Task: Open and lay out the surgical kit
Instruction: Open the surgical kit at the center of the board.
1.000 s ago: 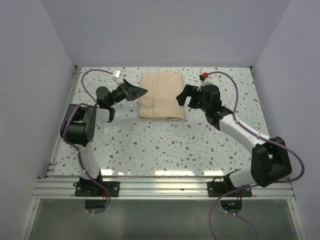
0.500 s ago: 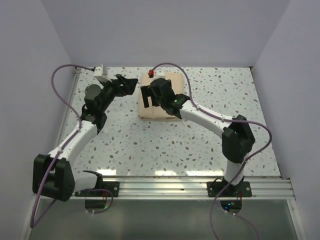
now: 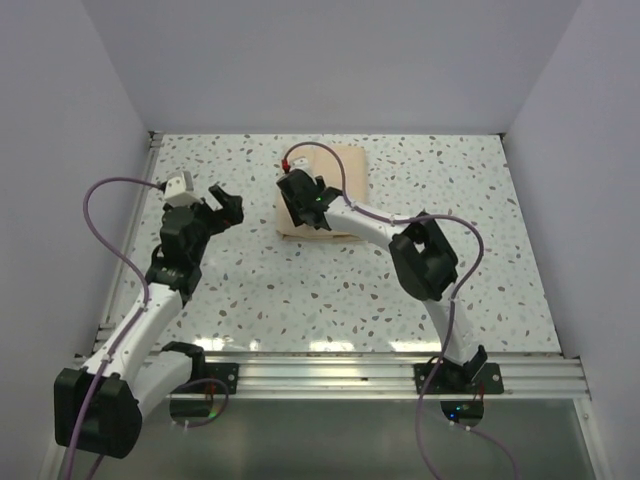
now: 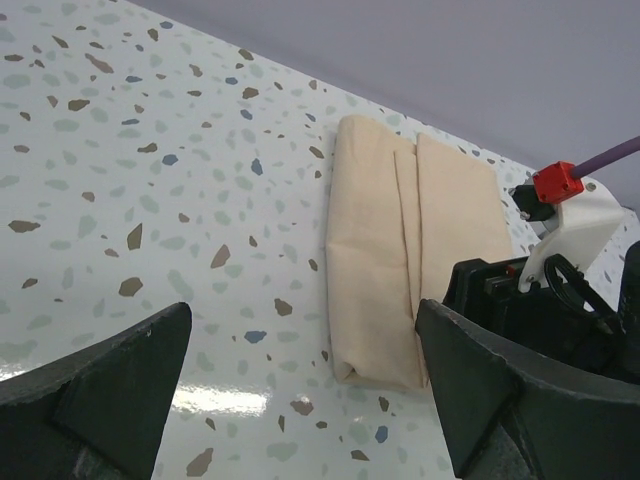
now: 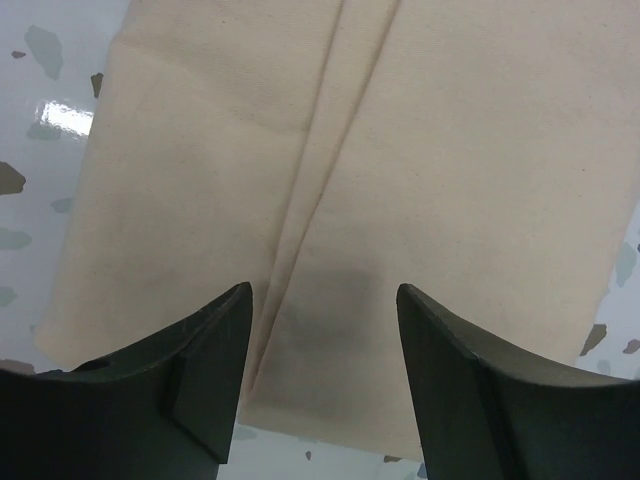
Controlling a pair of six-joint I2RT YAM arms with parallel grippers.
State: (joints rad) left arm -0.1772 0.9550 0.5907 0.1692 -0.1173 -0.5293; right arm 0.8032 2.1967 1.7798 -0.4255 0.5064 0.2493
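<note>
While the left gripper was just beside the left edge of the cloth bundle a second ago, it now sits lower and further left in the overhead view, well apart from the cloth. Its jaws are spread wide and hold nothing. In the left wrist view its two dark fingers fill the bottom corners, with bare speckled worktop between them.

At the upper centre of the overhead view the cloth bundle lies flat on the worktop. It is folded shut and in the same place as in both earlier views. The left wrist view shows it at centre right as a tan rectangle with a long fold running down its length. No tray or instruments can be seen.

A second ago the right gripper was off the right edge of the cloth. Half a second ago it had crossed to the cloth's left half. Now it is lower on that half, over the near left part, with the right arm reaching across from the lower right. In the right wrist view the gripper points down at the cloth. Its jaws are partly apart, narrower than before, and straddle the fold, with a dark shadow on the fabric between them. Whether the fingertips touch the cloth cannot be told, and no fabric is pinched.
</note>
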